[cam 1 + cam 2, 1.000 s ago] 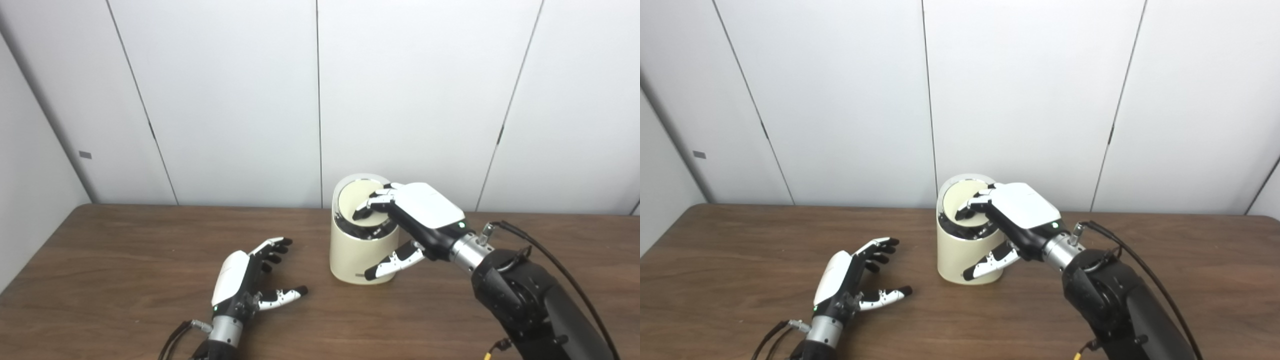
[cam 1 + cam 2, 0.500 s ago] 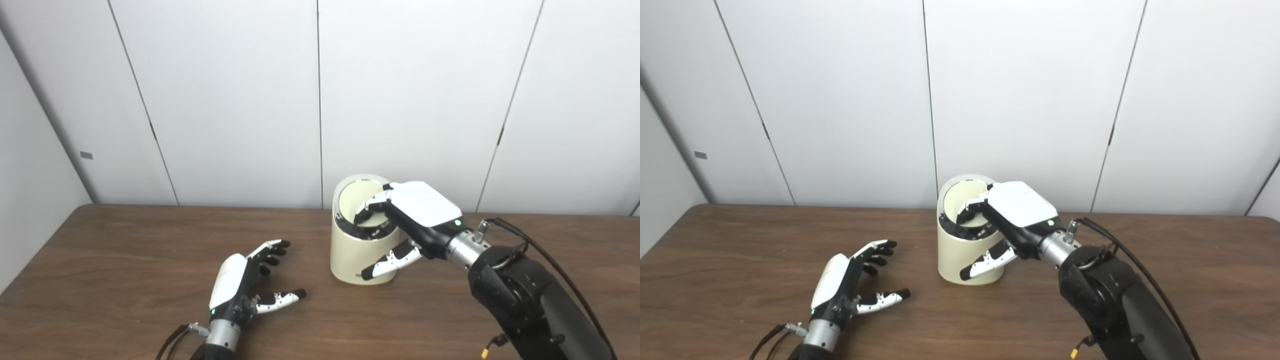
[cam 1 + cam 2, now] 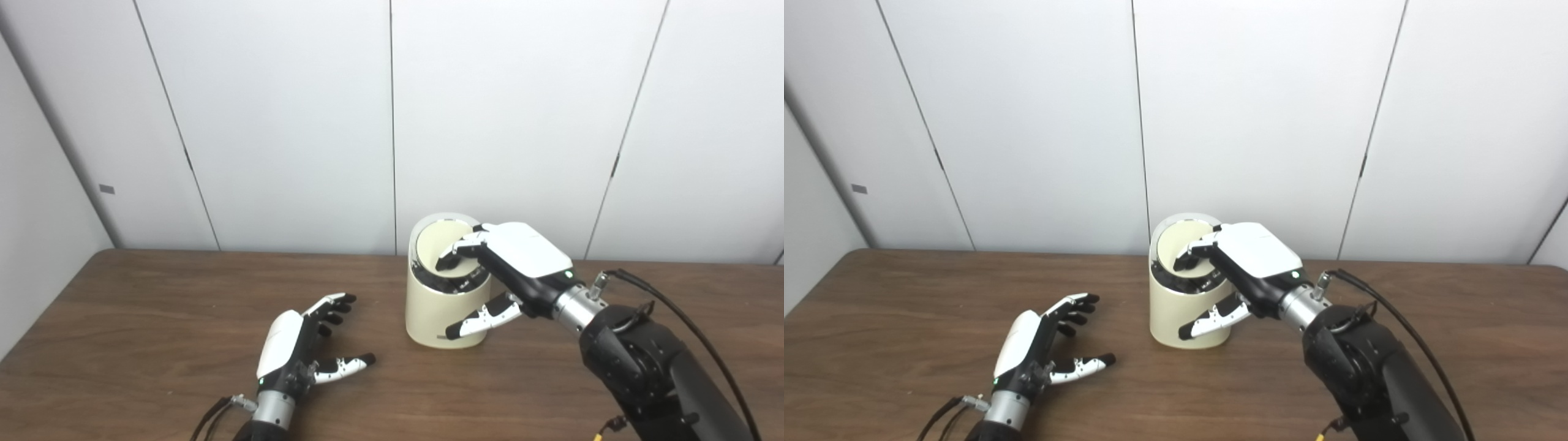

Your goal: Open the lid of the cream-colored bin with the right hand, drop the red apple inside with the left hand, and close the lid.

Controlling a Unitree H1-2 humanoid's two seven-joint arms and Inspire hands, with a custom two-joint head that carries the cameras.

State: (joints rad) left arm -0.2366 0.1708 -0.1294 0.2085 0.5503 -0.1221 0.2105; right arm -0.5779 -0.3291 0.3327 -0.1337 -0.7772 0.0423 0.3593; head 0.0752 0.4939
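Observation:
The cream-colored bin [image 3: 430,313] stands on the table a little right of centre. Its round lid [image 3: 436,242] is shut, and a dark shiny rim shows under its front edge. My right hand [image 3: 519,252] reaches over the bin from the right with its fingertips on the lid's face. Its thumb hangs apart in front of the bin wall. My left hand [image 3: 293,343] hovers over the table left of the bin, fingers spread, holding nothing. No red apple is in view.
The brown wooden table [image 3: 153,318] runs across the picture. White wall panels [image 3: 275,122] stand just behind the bin. My right forearm and its cable [image 3: 649,367] cover the table's right front.
My right hand shifted slightly left over the bin and came back. The lid stays shut. My left hand has barely moved.

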